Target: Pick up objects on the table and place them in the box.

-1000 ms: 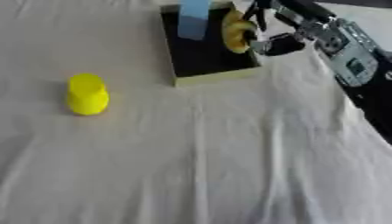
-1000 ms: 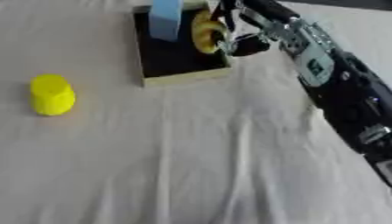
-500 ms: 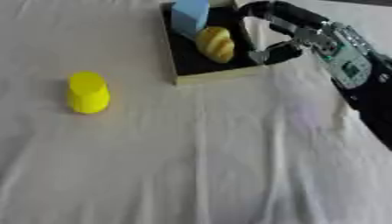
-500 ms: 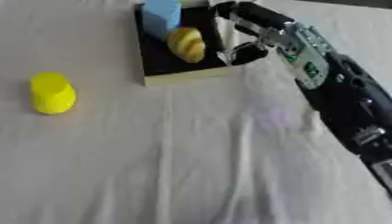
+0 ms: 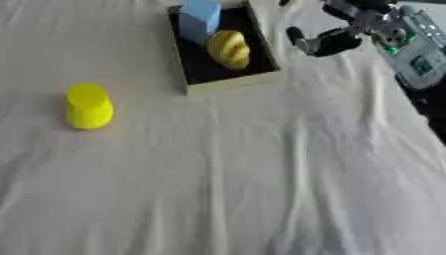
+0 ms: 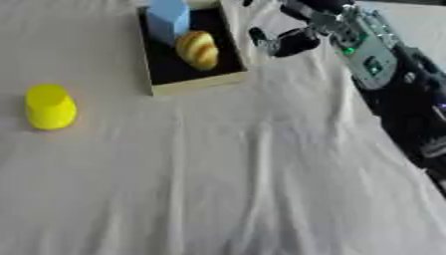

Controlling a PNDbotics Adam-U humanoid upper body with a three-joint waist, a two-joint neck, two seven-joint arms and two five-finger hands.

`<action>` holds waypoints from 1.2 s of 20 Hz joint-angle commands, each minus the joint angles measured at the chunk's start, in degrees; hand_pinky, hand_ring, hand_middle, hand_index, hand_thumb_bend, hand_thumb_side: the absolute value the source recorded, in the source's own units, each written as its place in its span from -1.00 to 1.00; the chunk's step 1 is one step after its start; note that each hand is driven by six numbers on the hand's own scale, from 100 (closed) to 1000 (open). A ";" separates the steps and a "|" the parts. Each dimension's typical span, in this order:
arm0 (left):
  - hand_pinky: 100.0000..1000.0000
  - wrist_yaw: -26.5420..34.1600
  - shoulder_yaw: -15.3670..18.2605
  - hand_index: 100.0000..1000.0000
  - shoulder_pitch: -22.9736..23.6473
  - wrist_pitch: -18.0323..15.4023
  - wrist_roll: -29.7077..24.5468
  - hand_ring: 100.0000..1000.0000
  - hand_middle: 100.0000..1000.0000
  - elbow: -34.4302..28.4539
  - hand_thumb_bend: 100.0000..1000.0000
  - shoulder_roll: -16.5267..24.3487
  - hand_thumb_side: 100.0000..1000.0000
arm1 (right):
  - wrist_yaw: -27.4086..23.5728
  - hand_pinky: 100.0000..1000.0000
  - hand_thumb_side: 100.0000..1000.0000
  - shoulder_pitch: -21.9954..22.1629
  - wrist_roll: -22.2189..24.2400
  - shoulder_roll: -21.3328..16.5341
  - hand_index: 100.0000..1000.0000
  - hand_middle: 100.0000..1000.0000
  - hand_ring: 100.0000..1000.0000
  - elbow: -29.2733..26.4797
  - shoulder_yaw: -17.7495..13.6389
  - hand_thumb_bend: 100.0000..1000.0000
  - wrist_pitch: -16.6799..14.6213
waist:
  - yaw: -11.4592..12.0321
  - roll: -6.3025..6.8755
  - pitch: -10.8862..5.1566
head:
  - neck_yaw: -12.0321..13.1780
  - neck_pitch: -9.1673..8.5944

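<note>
Right hand point(image 5: 335, 37): fingers point(image 5: 299, 39) spread, gripping nothing, touching nothing. Just left of them, ridged yellow oval object point(image 5: 229, 49) lies in black-lined box point(image 5: 233, 83).

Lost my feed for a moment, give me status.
Right hand empty, fingers relaxed, right of box. Left hand out of view. Yellow ridged object and blue block in box. Yellow cylinder on cloth, unobstructed.

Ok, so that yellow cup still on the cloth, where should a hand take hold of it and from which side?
Probably around the middle of the yellow cup, coming from above or from its right side. It stands upright on the white cloth, apart from the box, with nothing beside it to block fingers closing round its rounded wall.
</note>
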 commanded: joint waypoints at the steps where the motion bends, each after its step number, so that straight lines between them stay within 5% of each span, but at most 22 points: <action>1: 0.49 -0.46 -0.26 0.77 -0.38 1.21 -0.24 0.46 0.40 -1.03 -1.00 2.75 -0.39 | -7.94 0.90 -0.81 2.13 -0.88 -6.19 0.81 0.37 0.82 -9.07 -2.31 -1.00 3.29 | -0.53 0.63 -2.37 | 0.96 1.50; 6: 0.49 -2.30 -1.51 0.77 -0.82 5.45 -2.20 0.46 0.41 -0.84 -1.00 8.37 -0.45 | -18.91 0.89 -0.80 11.93 -4.21 -12.71 0.80 0.31 0.79 -24.72 -7.12 -1.00 8.91 | -1.54 1.92 -4.15 | 1.66 2.97; 10: 0.54 -7.29 -3.88 0.78 -2.33 11.02 -8.04 0.50 0.44 2.95 -1.00 17.68 -0.60 | -22.93 0.89 -0.92 21.61 -8.50 -16.03 0.79 0.29 0.79 -35.32 -11.83 -1.00 10.80 | -2.37 2.95 -4.71 | 1.90 3.51; 15: 0.63 -13.50 -8.62 0.82 -7.20 12.93 -22.79 0.57 0.48 11.85 -0.94 28.77 -0.60 | -23.88 0.90 -0.98 30.24 -13.34 -15.85 0.78 0.28 0.78 -37.02 -16.82 -1.00 6.74 | -3.43 4.12 -5.00 | 2.37 4.11; 20: 0.63 -14.34 -9.09 0.82 -9.05 11.79 -27.50 0.57 0.48 14.64 -0.94 30.13 -0.60 | -23.58 0.90 -0.98 32.18 -14.70 -15.66 0.78 0.28 0.78 -37.07 -17.83 -1.00 5.33 | -3.53 4.26 -5.05 | 2.30 4.18; 21: 0.74 -14.59 -9.47 0.84 -9.49 11.49 -27.85 0.65 0.54 15.11 -0.47 30.55 -0.77 | -23.64 0.89 -1.00 32.62 -14.99 -15.28 0.78 0.27 0.76 -37.07 -18.24 -1.00 5.06 | -3.92 4.63 -5.17 | 2.47 4.33; 24: 0.76 -16.72 -12.92 0.84 -12.94 9.31 -30.07 0.65 0.54 18.64 -0.28 33.80 -0.89 | -23.53 0.89 -1.00 34.26 -17.13 -14.26 0.78 0.27 0.76 -37.07 -20.43 -1.00 2.91 | -5.99 5.39 -5.36 | 3.62 4.66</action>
